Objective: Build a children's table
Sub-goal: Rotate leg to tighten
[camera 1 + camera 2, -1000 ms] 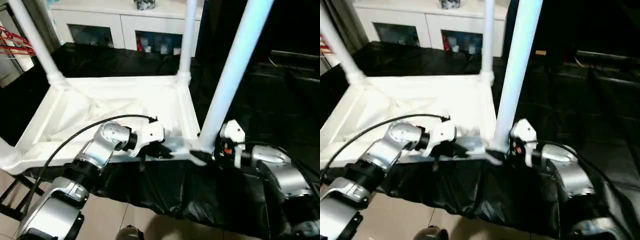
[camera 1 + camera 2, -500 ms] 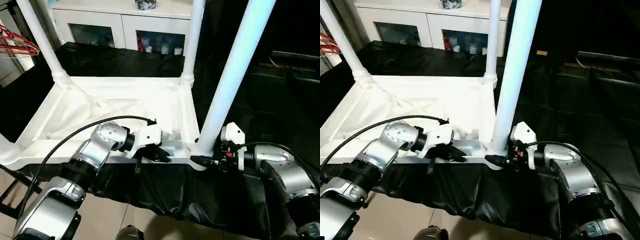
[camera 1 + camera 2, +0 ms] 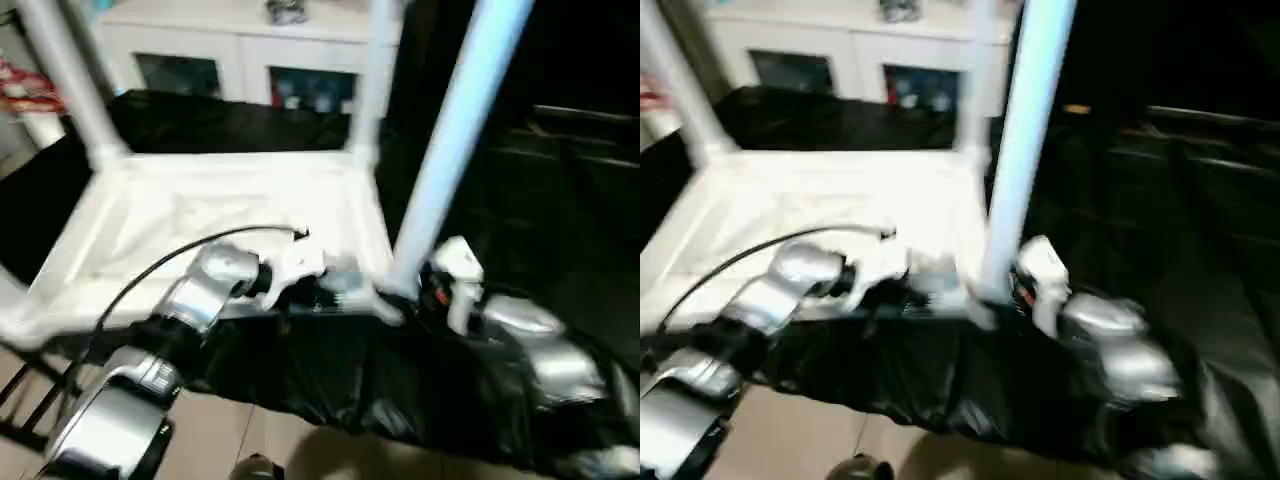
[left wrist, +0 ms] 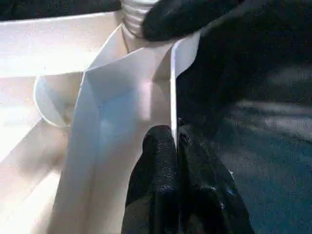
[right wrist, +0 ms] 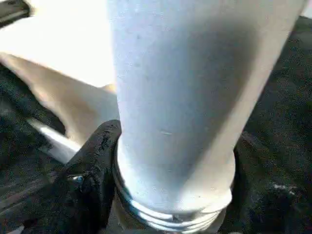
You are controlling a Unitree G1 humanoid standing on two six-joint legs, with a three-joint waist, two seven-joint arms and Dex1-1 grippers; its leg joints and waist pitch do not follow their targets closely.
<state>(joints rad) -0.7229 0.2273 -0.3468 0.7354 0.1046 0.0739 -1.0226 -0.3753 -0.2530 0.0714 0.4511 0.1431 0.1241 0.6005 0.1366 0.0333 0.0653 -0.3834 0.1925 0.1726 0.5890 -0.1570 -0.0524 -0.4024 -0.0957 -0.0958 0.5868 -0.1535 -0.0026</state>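
Observation:
The children's table top (image 3: 230,200) lies upside down on a black-covered surface, ribbed side up. White legs stand in its corner sockets: one at the far left (image 3: 60,80), one at the far right (image 3: 375,80) and a thick one at the near right (image 3: 450,130). My left gripper (image 3: 320,290) is shut on the top's thin near rim (image 4: 171,97), close to the near right socket. My right gripper (image 3: 415,295) is partly open around the base of the near right leg (image 5: 185,97), with one black finger (image 5: 92,170) pressed against it just above the threaded end.
A white cabinet with glass doors (image 3: 250,50) stands behind the work surface. Black cloth (image 3: 330,380) hangs over the near edge above a tiled floor (image 3: 250,440). Something red (image 3: 25,85) hangs at the far left.
The whole picture has shifted and blurred with the camera. My left gripper keeps its hold on the rim and my right gripper stays at the leg's base.

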